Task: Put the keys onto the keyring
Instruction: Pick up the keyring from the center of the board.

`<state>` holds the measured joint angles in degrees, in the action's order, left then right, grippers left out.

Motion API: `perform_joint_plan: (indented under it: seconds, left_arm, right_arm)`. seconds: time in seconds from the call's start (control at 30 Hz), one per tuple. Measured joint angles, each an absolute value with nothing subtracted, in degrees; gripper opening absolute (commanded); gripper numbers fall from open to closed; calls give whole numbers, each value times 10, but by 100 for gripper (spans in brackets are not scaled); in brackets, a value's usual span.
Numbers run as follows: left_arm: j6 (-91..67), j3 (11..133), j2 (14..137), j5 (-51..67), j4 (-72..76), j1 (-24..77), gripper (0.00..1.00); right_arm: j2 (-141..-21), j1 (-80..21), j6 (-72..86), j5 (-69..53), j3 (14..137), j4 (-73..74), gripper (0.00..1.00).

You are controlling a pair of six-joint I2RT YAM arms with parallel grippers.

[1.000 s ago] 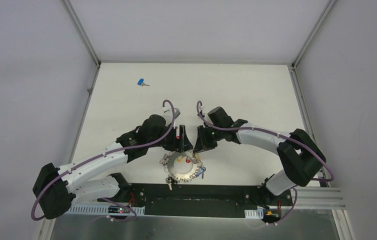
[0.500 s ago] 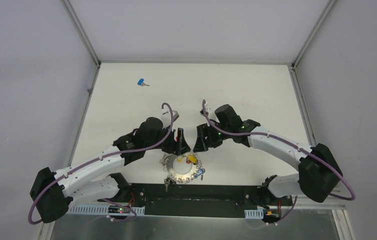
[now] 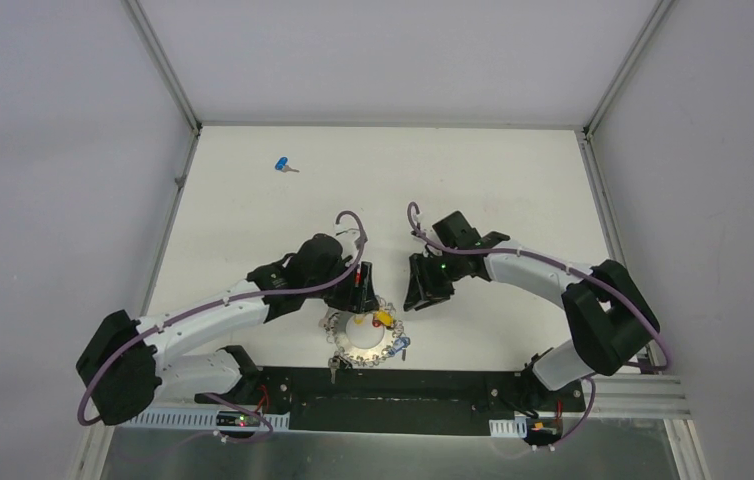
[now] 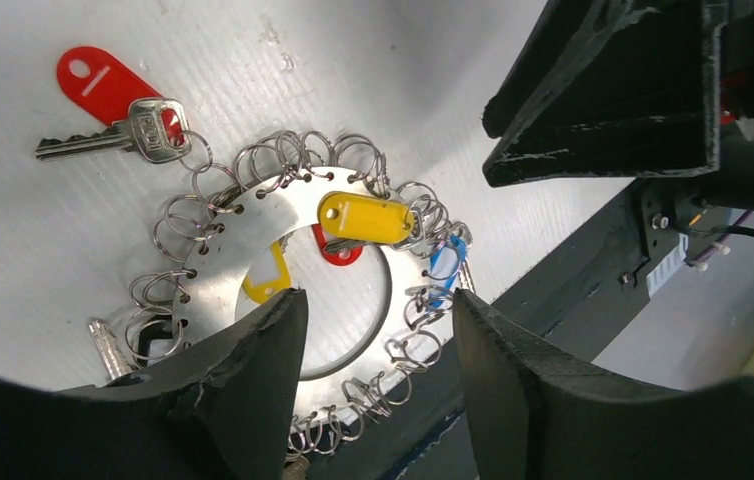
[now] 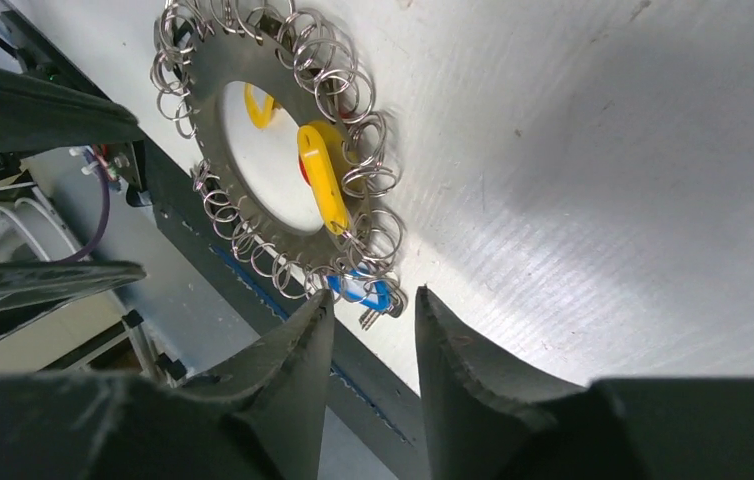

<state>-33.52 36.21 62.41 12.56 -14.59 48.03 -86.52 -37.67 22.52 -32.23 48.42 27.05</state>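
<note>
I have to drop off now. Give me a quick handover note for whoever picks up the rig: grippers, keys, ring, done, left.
Left gripper: open, empty, hovering over the keyring.
Right gripper: open, empty, beside the keyring's edge.
Keyring: flat on the table, near edge, between the arms.
Yellow key: lying across the keyring, apparently hooked onto one of its small loops; counts as done if so.
Blue key: loose on the table, far left, away from both arms.
Left to do: fetch the blue key and thread it on.
</note>
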Motion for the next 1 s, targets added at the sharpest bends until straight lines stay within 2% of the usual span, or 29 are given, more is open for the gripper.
perform_joint_plan:
  seconds: [0.23, 0.5, 0.73, 0.87, 1.0]
  left_arm:
    - [-336, 409, 725, 141, -153, 485, 52]
    - [-335, 476, 807, 124, -155, 537, 51]
    - [-335, 517, 870, 87, -182, 575, 39]
    - [-338, 520, 886, 60, -204, 578, 34]
    - [-344, 521, 891, 38, -225, 578, 32]
  right_arm:
    - [-908, -375, 245, -365, 479, 245, 33]
    - [-927, -353, 271, -394, 449, 225, 32]
    - [-950, -337, 304, -422, 435, 212, 27]
    - [-967, -337, 345, -437, 418, 186, 22]
    - [-987, -336, 385, -463, 410, 144, 23]
